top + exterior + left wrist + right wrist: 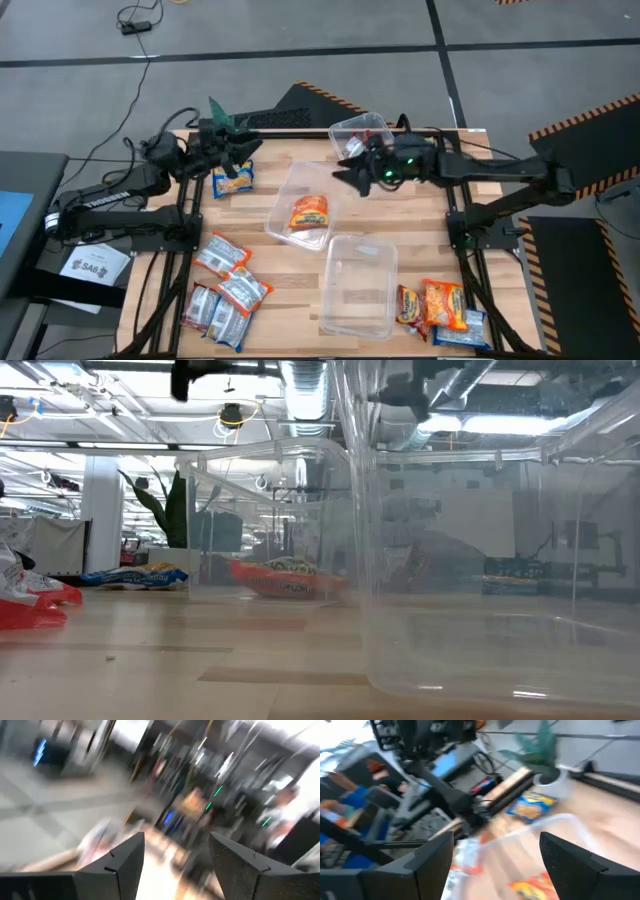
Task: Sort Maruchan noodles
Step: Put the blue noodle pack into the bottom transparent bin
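An orange noodle packet (309,213) (280,582) lies flat in the middle clear tub (290,190). A blue-and-yellow packet (232,178) (532,804) lies on the table at the far left. Several red-and-silver packets (225,285) lie near left. Orange and blue packets (440,305) lie near right. My right gripper (343,172) (497,837) hangs open above the table, at the middle tub's far right corner, with nothing between its fingers. My left gripper (243,150) (175,840) hangs open and raised over the far left, above the blue-and-yellow packet.
An empty clear tub (357,285) (500,560) stands at the near middle. A third clear tub (360,130) stands at the far edge behind my right gripper. A plant (222,112) stands at the far left edge. Bare wood shows between the tubs and the packet piles.
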`<move>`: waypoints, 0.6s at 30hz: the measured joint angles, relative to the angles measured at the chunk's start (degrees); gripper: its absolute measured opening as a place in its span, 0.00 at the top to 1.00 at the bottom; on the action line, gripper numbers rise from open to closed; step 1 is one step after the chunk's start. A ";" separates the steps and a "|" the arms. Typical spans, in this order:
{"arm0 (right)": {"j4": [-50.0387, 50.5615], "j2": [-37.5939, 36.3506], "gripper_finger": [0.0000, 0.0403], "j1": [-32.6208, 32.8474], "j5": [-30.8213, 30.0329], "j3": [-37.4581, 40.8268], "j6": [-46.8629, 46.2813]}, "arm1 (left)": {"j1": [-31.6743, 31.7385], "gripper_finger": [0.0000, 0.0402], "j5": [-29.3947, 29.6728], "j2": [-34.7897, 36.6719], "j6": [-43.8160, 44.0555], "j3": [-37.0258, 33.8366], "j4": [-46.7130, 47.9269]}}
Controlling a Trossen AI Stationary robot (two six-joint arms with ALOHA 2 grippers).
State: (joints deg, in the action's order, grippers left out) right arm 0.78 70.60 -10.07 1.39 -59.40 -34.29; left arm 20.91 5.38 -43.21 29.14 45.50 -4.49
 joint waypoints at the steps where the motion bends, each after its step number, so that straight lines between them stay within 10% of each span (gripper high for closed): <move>1: 2.43 -1.40 0.21 -0.72 -0.04 0.00 0.63 | 0.24 0.49 0.06 -0.37 0.40 1.60 6.39; 9: 14.16 -7.88 0.21 -5.55 -0.52 0.00 1.80 | 2.06 0.49 5.72 -9.40 11.04 6.03 55.82; 18: 14.16 -7.96 0.21 -6.57 -0.52 0.00 1.87 | 6.74 0.49 6.68 -18.85 12.73 -5.99 48.27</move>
State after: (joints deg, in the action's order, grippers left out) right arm 14.94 62.65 -16.64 0.86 -59.40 -32.43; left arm 27.65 12.06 -62.06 41.87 39.51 43.78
